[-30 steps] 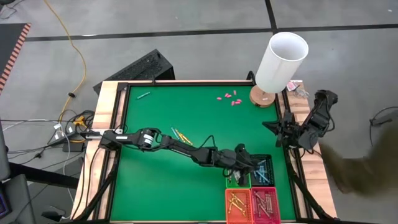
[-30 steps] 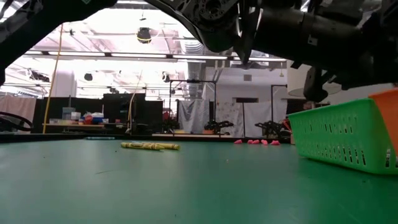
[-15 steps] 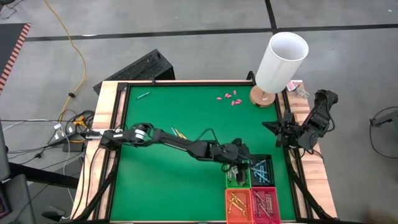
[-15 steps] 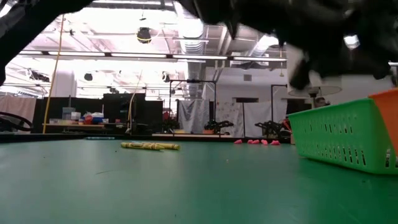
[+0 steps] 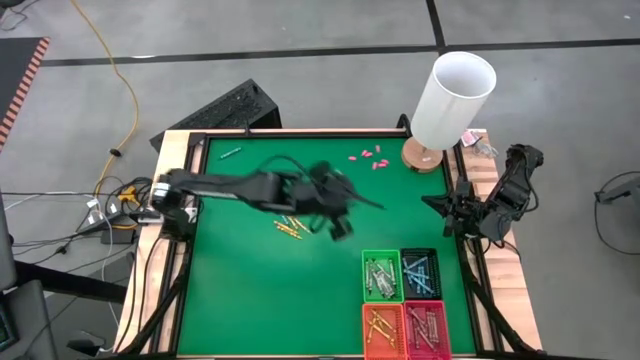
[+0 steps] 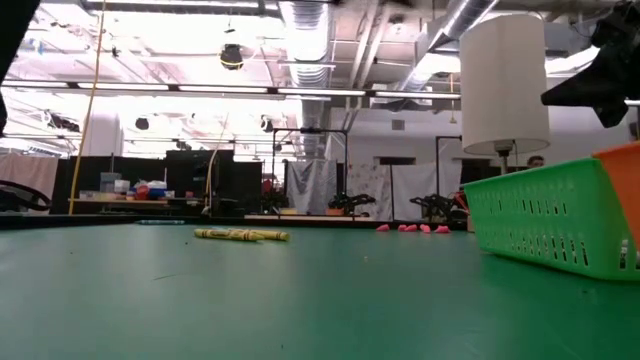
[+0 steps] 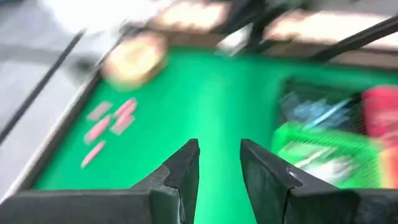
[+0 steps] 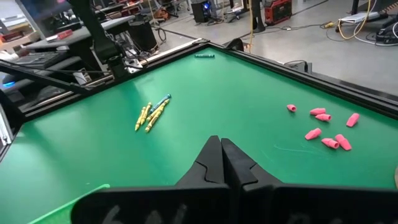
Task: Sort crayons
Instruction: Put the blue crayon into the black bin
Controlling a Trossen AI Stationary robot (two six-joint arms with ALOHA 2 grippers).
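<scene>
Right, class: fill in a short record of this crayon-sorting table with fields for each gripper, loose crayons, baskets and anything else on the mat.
left gripper: over the middle of the green mat, jaws apart, nothing between them
right gripper: parked at the table's right edge, jaws shut, empty
loose crayons: small yellow cluster mid-mat beside the left arm; one blue crayon near the far left corner
baskets: green basket, dark basket, orange basket, red basket, grouped at the near right, all holding crayons
other: pink pieces; white lamp
</scene>
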